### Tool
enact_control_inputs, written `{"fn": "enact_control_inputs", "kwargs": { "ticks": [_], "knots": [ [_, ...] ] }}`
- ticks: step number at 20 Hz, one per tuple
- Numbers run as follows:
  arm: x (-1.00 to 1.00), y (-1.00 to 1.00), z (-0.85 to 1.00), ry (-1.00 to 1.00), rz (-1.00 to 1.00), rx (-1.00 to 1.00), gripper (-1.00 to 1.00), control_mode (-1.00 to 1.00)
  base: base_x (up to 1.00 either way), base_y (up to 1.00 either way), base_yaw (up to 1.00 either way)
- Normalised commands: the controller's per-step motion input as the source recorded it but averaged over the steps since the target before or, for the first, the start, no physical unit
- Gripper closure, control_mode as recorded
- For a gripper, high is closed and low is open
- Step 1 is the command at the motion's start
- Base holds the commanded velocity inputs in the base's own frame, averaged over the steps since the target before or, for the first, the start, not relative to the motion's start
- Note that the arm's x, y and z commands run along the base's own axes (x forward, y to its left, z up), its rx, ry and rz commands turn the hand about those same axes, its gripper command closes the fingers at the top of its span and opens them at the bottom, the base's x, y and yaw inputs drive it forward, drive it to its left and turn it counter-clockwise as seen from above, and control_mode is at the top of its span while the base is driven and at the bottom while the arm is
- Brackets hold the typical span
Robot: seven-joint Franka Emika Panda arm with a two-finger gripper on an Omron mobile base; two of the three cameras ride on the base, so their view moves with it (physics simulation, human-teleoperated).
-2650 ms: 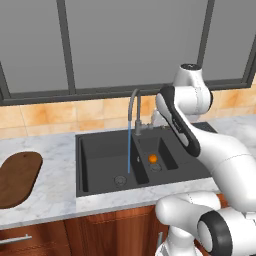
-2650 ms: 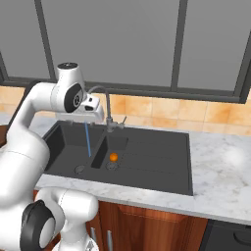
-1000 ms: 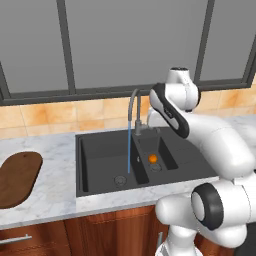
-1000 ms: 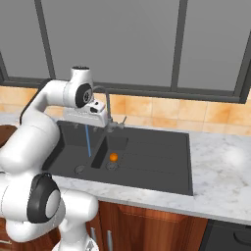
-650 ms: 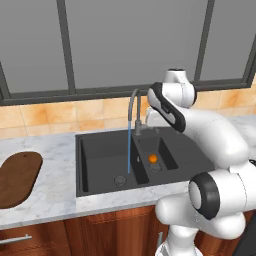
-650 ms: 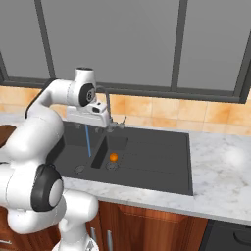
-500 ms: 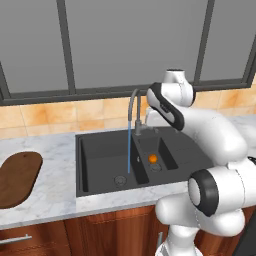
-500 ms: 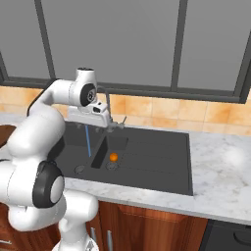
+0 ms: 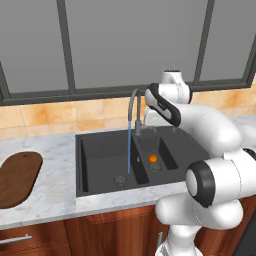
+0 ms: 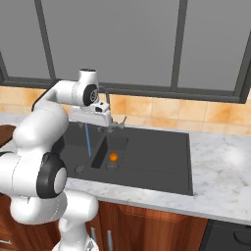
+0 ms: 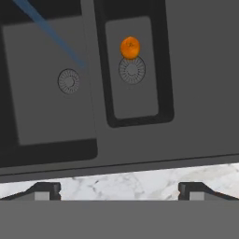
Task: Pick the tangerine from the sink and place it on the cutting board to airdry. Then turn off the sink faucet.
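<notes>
The tangerine (image 9: pixel 153 158) (image 10: pixel 113 157) (image 11: pixel 130 47) lies in the small basin of the black sink (image 9: pixel 100 157) (image 10: pixel 152 162), right beside that basin's drain (image 11: pixel 132 70). The grey gooseneck sink faucet (image 9: pixel 132 105) pours a thin blue stream of water (image 9: pixel 129 150) (image 11: pixel 51 32) into the large basin. My gripper (image 11: pixel 119 190) hangs high above the sink's front rim, looking down into both basins. It is open, with the fingertips (image 11: pixel 46 189) wide apart and nothing between them. The cutting board (image 9: pixel 17 177) rests on the counter far to the left of the sink.
The marble counter (image 9: pixel 50 200) (image 10: pixel 220 166) surrounds the sink. A tiled backsplash and a large window stand behind it. The faucet's lever (image 10: pixel 122 120) juts out close to my hand (image 10: pixel 93 115). The large basin's drain (image 11: pixel 68 80) lies left of the water stream.
My arm has swung a little further left over the sink, toward the faucet. The tangerine has not moved and the water keeps running.
</notes>
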Motion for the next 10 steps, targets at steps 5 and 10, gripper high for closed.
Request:
{"fn": "enact_control_inputs", "kwargs": {
  "ticks": [5, 10],
  "knots": [
    [0.18, 0.0, -0.21, 0.02, 0.0, 0.0, -1.0, -1.0, 0.0, 0.0, 0.0],
    [0.11, -0.05, -0.21, 0.01, 0.0, 0.0, -1.0, -1.0, 0.0, 0.0, 0.0]
  ]
}}
